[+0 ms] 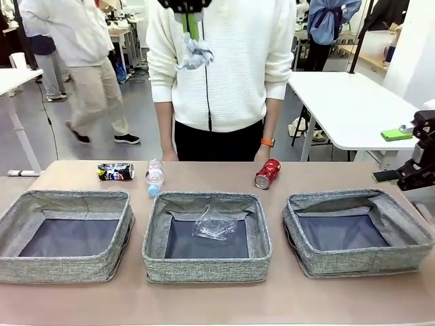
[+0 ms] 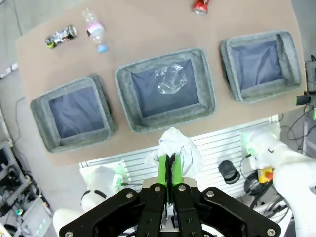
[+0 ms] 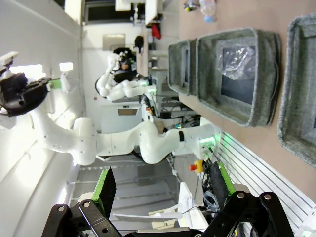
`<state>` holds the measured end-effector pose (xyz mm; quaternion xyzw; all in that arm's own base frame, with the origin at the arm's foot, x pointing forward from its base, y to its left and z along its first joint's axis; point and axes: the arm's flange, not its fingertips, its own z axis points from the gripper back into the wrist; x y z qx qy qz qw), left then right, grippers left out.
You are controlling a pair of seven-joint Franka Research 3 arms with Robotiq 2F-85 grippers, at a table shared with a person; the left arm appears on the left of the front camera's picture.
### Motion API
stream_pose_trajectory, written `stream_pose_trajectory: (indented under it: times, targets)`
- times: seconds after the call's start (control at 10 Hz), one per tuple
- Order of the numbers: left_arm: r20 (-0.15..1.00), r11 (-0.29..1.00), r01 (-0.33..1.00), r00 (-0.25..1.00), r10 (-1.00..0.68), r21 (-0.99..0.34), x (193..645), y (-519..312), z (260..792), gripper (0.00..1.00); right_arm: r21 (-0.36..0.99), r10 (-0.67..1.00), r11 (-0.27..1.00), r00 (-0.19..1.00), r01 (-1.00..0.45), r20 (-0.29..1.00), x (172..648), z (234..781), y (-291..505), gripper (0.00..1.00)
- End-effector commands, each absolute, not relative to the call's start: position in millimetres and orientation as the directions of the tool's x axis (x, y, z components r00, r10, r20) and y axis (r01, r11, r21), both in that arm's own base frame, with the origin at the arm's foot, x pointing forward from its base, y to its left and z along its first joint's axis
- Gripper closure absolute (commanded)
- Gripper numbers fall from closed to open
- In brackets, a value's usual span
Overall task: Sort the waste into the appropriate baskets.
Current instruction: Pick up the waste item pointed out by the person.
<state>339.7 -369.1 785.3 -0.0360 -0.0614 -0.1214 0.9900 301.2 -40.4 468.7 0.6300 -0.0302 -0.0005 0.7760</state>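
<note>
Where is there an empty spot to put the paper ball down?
The left basket and the right basket are both bare inside. The table is also free between the bottle and the red can, and along the near edge before the baskets. Crowded: the middle basket holds the plastic cup, and the black can lies close beside the bottle.

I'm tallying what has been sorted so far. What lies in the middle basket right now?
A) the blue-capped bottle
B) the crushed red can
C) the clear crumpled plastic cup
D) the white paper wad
C: the clear crumpled plastic cup lies on the dark lining of the middle basket. The crushed red can and blue-capped bottle lie beyond it, and the white paper wad is pinched in the left gripper.
</note>
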Motion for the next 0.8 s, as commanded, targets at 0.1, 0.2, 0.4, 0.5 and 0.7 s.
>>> stream_pose_trajectory:
  times: [0.1, 0.2, 0.4, 0.5, 0.7]
  targets:
    - [0.14, 0.971, 0.232, 0.965, -0.222, -0.057, 340.2, -363.0, 789.6, 0.98, 0.982, -0.049, 0.188, 0.998, -0.02, 0.03, 301.4, 473.6, -38.2, 0.0]
    - [0.14, 0.971, 0.232, 0.965, -0.222, -0.057, 340.2, -363.0, 789.6, 0.98, 0.982, -0.049, 0.188, 0.998, -0.02, 0.03, 301.4, 473.6, -38.2, 0.0]
    - [0.14, 0.971, 0.232, 0.965, -0.222, -0.057, 340.2, -363.0, 789.6, 0.98, 0.982, -0.049, 0.188, 0.998, -0.02, 0.03, 301.4, 473.6, -38.2, 0.0]
    - [0.14, 0.971, 0.232, 0.965, -0.222, -0.057, 340.2, -363.0, 789.6, 0.98, 0.982, -0.049, 0.188, 0.998, -0.02, 0.03, 301.4, 473.6, -38.2, 0.0]
    - [0.14, 0.971, 0.232, 0.965, -0.222, -0.057, 340.2, -363.0, 789.6, 0.98, 0.982, -0.049, 0.188, 0.998, -0.02, 0.03, 301.4, 473.6, -38.2, 0.0]
